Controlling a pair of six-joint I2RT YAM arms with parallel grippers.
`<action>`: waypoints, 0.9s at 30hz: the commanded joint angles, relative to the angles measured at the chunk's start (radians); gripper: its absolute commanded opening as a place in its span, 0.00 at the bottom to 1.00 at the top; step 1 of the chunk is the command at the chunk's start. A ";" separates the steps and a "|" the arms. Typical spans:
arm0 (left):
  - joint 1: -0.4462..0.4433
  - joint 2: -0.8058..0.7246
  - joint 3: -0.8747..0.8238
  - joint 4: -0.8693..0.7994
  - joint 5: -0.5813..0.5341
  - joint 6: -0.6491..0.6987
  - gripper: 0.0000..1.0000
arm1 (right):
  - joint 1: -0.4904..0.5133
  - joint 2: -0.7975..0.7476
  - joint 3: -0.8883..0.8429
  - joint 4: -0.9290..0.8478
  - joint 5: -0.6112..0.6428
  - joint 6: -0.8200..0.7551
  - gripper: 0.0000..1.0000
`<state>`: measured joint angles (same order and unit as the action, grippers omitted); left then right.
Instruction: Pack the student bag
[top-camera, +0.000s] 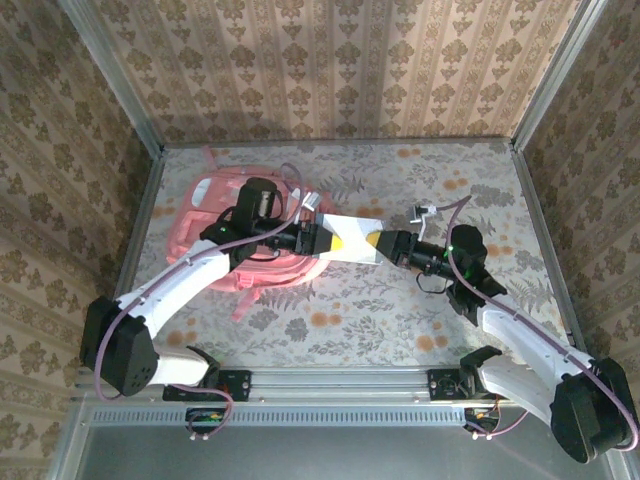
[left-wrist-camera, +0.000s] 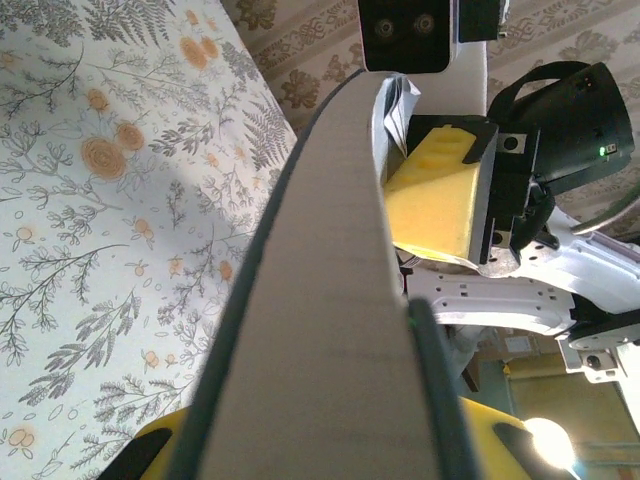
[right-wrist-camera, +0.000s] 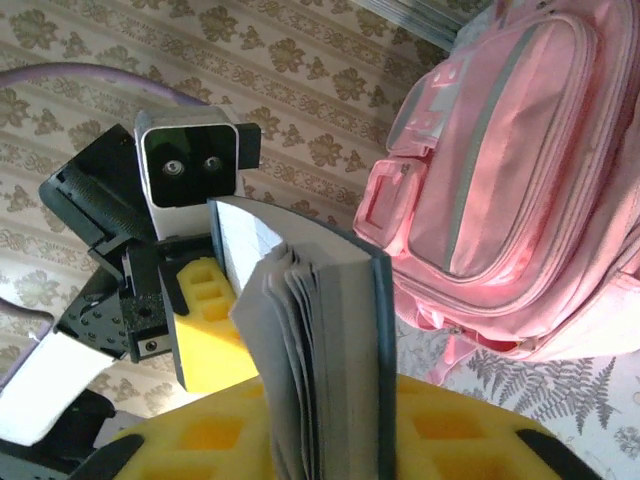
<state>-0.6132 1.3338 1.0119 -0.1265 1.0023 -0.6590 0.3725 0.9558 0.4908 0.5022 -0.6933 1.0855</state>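
Student bag (top-camera: 195, 222), pink, lying on bench (top-camera: 400, 310), upper left of frame. Book (top-camera: 350, 243), mid-frame: left jaws clamp one end, right jaws the other.

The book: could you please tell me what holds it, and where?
The book is clamped at opposite ends by the left gripper and the right gripper.

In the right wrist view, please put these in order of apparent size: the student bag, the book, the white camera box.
1. student bag
2. book; it is very near the camera, so it looks larger than it is
3. white camera box
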 joint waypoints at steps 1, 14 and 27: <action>0.013 0.007 -0.018 -0.004 -0.031 0.009 0.00 | 0.002 -0.050 0.008 0.021 -0.011 -0.001 0.14; 0.207 0.138 0.179 -0.349 -0.212 0.176 0.62 | -0.006 -0.182 0.069 -0.487 0.348 -0.242 0.00; 0.319 0.368 0.320 -0.403 -0.454 0.236 0.61 | -0.019 -0.191 0.022 -0.504 0.335 -0.272 0.00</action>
<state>-0.2993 1.6611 1.2873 -0.4988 0.5835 -0.4679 0.3614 0.7803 0.5152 -0.0113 -0.3653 0.8425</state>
